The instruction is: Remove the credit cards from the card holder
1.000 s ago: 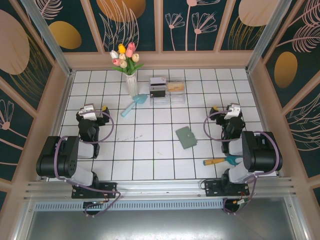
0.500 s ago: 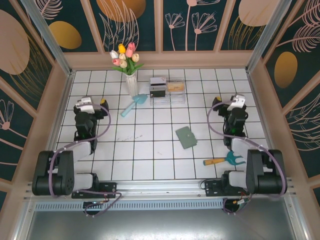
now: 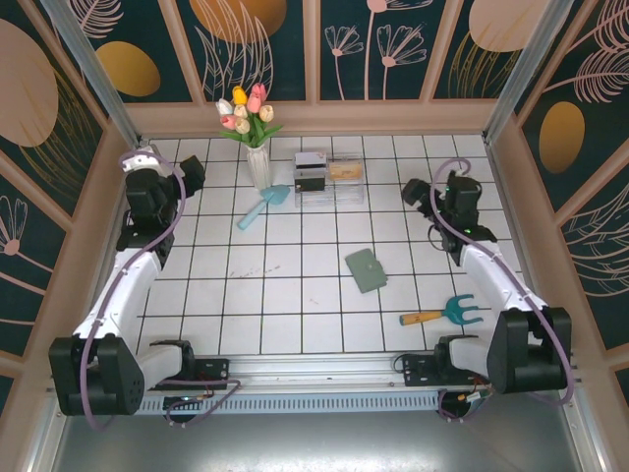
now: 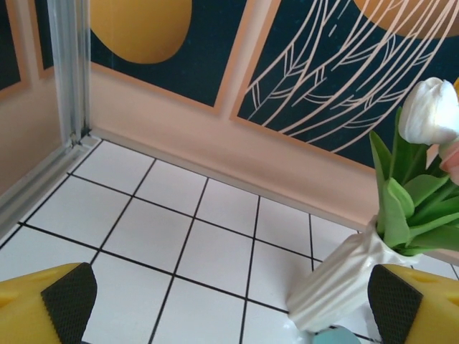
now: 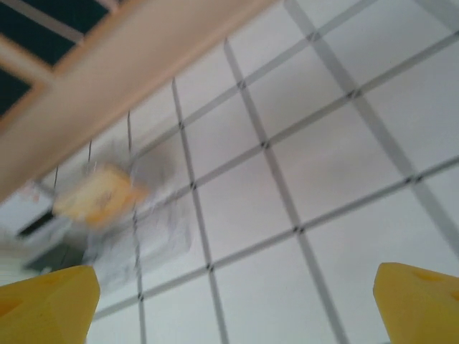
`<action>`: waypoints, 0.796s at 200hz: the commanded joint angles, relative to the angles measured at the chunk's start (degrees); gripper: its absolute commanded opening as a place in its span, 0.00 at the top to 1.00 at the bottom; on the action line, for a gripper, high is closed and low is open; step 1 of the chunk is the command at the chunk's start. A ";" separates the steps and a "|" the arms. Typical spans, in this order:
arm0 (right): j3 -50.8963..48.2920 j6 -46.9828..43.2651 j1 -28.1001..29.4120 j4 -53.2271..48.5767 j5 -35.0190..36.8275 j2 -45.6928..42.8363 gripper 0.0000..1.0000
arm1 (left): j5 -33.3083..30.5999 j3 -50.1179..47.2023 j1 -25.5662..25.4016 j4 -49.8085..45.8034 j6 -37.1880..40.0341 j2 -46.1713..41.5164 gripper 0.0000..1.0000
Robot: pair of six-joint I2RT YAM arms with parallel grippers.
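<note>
Approach stage: the folded card holder [image 3: 367, 269] lies on the tiled table [image 3: 295, 305], well apart from the left gripper [image 4: 231, 304] and right gripper [image 5: 237, 297], both spread wide and empty; the next move likely calls for reaching it and opening it.

Quick tally across the worktop [image 3: 295, 305]: one card holder [image 3: 367, 270], one white vase [image 3: 257, 167], one clear compartment box [image 3: 329, 179], one teal scoop [image 3: 263, 206], one wooden-handled hand rake [image 3: 442, 315]. Tulips [image 3: 246, 108]: about eight, as the bunch is too tight to split. Two pincers: left pincer [image 4: 233, 301], right pincer [image 5: 233, 294].
</note>
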 commanded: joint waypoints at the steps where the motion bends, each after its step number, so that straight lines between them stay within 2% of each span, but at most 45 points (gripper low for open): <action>1: 2.99 5.48 6.87 -11.11 -1.59 1.73 0.01 | 1.23 0.32 0.36 -6.83 -2.97 -0.89 0.01; 23: 2.80 8.47 14.08 -15.65 0.51 2.52 0.02 | 0.01 -0.06 0.36 -6.77 -3.34 -2.57 0.01; 34: 2.18 10.82 17.08 -17.30 1.92 2.67 0.03 | 1.60 -0.06 0.36 -7.06 -2.50 -3.14 0.01; 57: 0.78 13.22 20.83 -18.96 1.90 4.05 0.05 | 7.13 -0.87 0.33 -6.01 -1.62 -4.00 0.01; 77: 1.15 14.02 23.44 -21.00 2.65 7.37 0.06 | 8.44 -1.03 0.35 -5.61 -1.74 -3.97 0.01; 114: 4.56 13.70 24.67 -24.14 4.93 14.81 0.07 | 7.90 -0.92 0.35 -6.65 -1.90 -3.79 0.01; 159: 7.01 13.16 26.11 -25.36 1.68 18.62 0.13 | 9.10 -0.68 0.32 -7.01 -2.26 -3.22 0.01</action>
